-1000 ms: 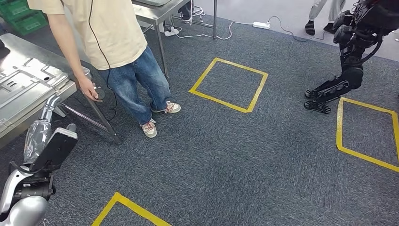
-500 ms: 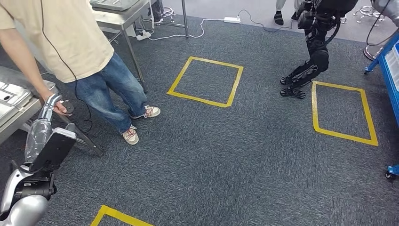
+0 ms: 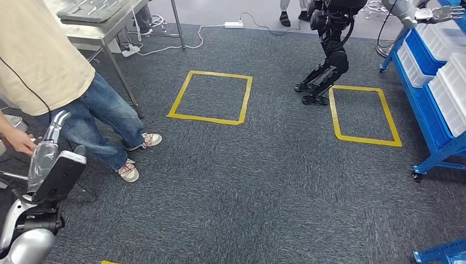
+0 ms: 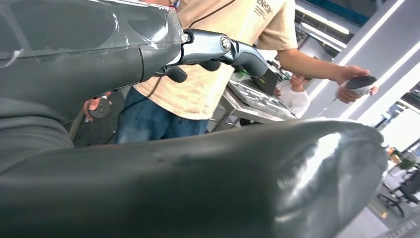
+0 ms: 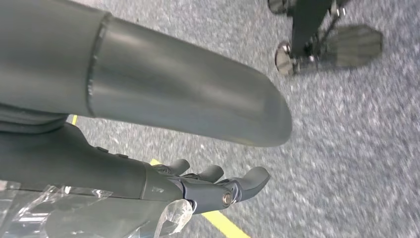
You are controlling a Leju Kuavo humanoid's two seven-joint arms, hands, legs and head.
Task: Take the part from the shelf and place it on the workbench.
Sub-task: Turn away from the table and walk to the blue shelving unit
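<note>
The left hand hangs low at the robot's side, its fingers slightly curled and close together with nothing between them. Just past those fingertips stands a person in a beige shirt and jeans, one hand close beside the fingers, the other raised and holding a small dark controller. Behind the person, farther from the fingers, is a steel table with a grey metal tray on top. The right hand points down at the grey carpet; its fingers are spread a little and hold nothing, and a strip of yellow tape lies on the carpet just past them. Well ahead of both hands, two yellow tape squares mark the floor, and another black robot stands at the corner of the far one. The blue shelf with white bins is off to the right side, well apart from either hand. I cannot tell which item on the shelf is the part, and neither hand carries it.
</note>
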